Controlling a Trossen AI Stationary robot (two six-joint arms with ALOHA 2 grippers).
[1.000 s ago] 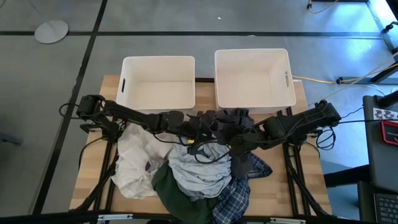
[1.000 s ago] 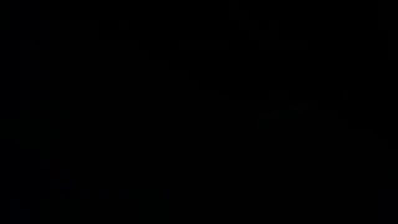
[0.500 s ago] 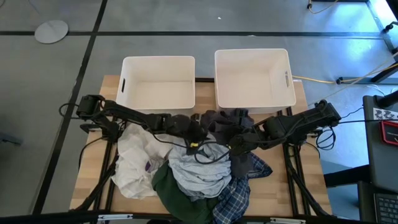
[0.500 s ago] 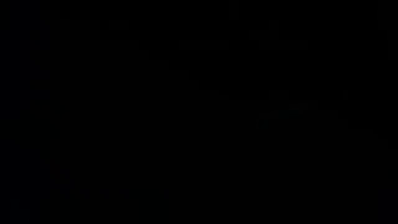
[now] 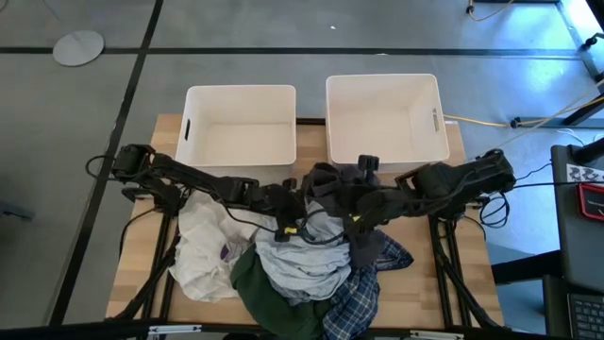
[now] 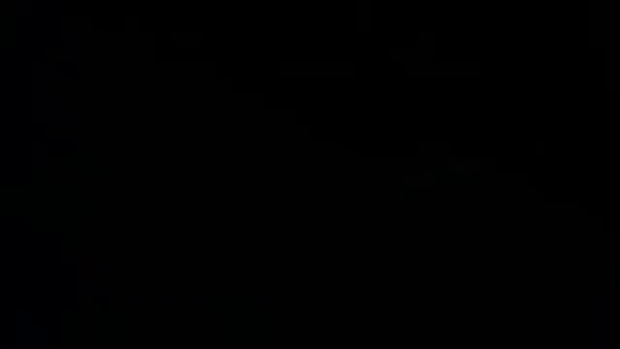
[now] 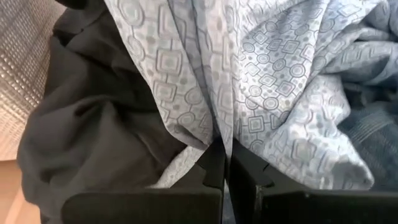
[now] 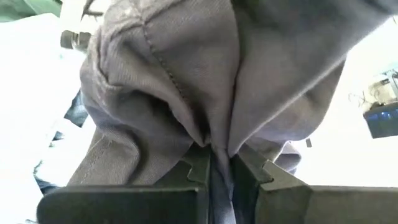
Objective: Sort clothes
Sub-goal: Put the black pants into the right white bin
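Note:
The clothes lie in a heap on the wooden table (image 5: 142,283): a white garment (image 5: 203,247), a dark green one (image 5: 257,295), a navy-and-white plaid shirt (image 5: 360,295), a pale grey-blue patterned one (image 5: 304,263) and a dark grey one (image 5: 332,184). My left gripper (image 5: 298,213) is shut on the pale grey-blue garment (image 7: 273,81) at the heap's middle. My right gripper (image 5: 342,208) is shut on the dark grey garment (image 8: 186,74) just right of it. The low view is black. My left gripper pinches a bunched fold of the pale grey-blue garment (image 7: 219,127) between its two fingers, slanting down from the table's left. The cloth rests on the heap, gathered into pleats at the fingertips. My right gripper pinches a gathered fold of the dark grey garment (image 8: 217,138) between its two fingers, slanting down from the table's right. The cloth is bunched in several layers at the fingertips; its upper part is raised above the heap.
Two white plastic bins stand at the table's far edge, one on the left (image 5: 241,151) and one on the right (image 5: 385,146). Both arms reach in over the heap and nearly meet at its middle. Bare wood shows at the near left corner.
My right gripper has risen with the dark grey garment, whose gathered part has lifted off the heap and drawn toward the bins. My left gripper has tipped down and sunk into the pale grey-blue garment.

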